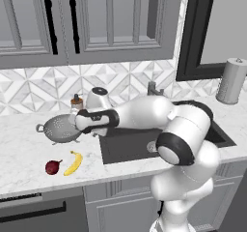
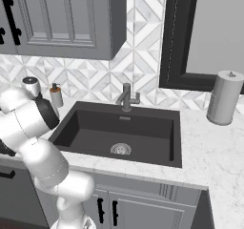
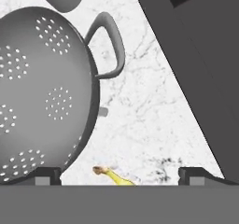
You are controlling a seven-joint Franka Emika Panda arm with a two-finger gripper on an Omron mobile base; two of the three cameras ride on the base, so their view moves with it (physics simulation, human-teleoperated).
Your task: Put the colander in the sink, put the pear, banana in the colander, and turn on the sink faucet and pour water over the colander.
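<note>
Grey perforated metal marks the colander (image 1: 59,128), which is found standing on the marble counter (image 1: 24,149) to the left of the sink (image 2: 143,128), not inside it; the first step of the task is therefore judged not yet done. The gripper (image 1: 79,122) is seen just beside the colander's right rim, level with the bowl, and in the hand view its two dark tips stand wide apart with nothing between them, so the jaws are released and no hold has been taken. In that same view the colander's near wall and one loop handle (image 3: 109,45) lie close ahead and to one side, the rim not yet being straddled by the tips. The banana (image 1: 74,163) and the pear (image 1: 53,166) are recorded lying side by side on the counter in front of the colander, near the counter's front edge and well apart from the sink; neither has been put in the bowl. The sink is observed bare down to its silver drain (image 2: 120,149), and no water is seen running from the faucet (image 2: 126,97). A soap bottle (image 2: 56,95) stands at the back of the counter, left of the faucet. All steps are assessed as outstanding: grasping and placing the colander, loading both fruits, and running the water.
</note>
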